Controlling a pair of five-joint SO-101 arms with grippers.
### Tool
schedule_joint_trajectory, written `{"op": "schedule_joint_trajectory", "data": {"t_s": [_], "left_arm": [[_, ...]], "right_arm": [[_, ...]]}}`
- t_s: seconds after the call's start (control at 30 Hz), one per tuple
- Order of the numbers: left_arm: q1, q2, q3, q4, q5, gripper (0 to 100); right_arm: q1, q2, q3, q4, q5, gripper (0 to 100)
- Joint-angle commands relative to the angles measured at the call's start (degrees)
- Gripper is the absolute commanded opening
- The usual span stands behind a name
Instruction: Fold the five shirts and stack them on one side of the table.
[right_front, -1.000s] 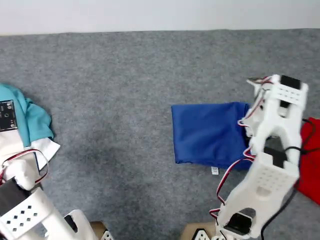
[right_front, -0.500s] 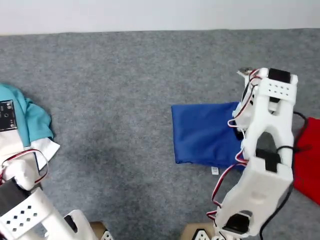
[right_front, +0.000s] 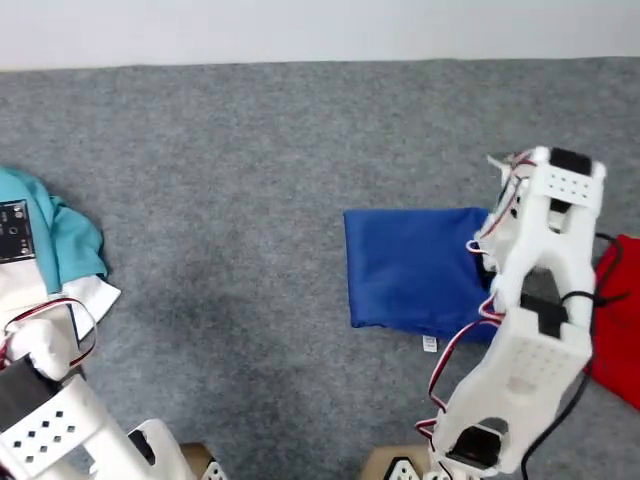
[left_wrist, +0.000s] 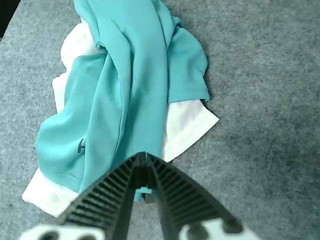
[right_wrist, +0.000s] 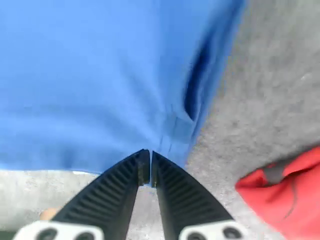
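Right tool sits pressed together at the hem of the folded blue fabric shirt, so this fold looks nearly done, and the next job is probably stacking it by the crumpled red shirt.

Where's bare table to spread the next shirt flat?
The widest bare patch of table lies between the teal shirt over the white shirt at the left edge and the folded blue shirt. The far strip behind the blue shirt is bare too. Crowded: the right side, where the right arm overhangs the blue shirt beside the red shirt.
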Motion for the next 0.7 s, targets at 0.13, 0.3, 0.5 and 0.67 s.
{"op": "schedule_joint_trajectory", "data": {"t_s": [0.13,0.3,0.5,0.67], "left_arm": [[0.09,-0.79,-2.15,-0.88,0.0,0],[0.09,-0.79,-2.15,-0.88,0.0,0],[0.18,-0.79,-2.15,-0.88,0.0,0],[0.18,-0.79,-2.15,-0.97,0.0,0]], "right_arm": [[-3.21,-2.95,-0.7,-13.49,0.09,0.9],[-2.95,3.12,-0.7,-21.76,0.09,0.9],[-4.88,3.65,-2.9,-22.2,0.09,0.9],[-4.53,-1.8,-6.86,-14.64,0.09,0.9]]}}
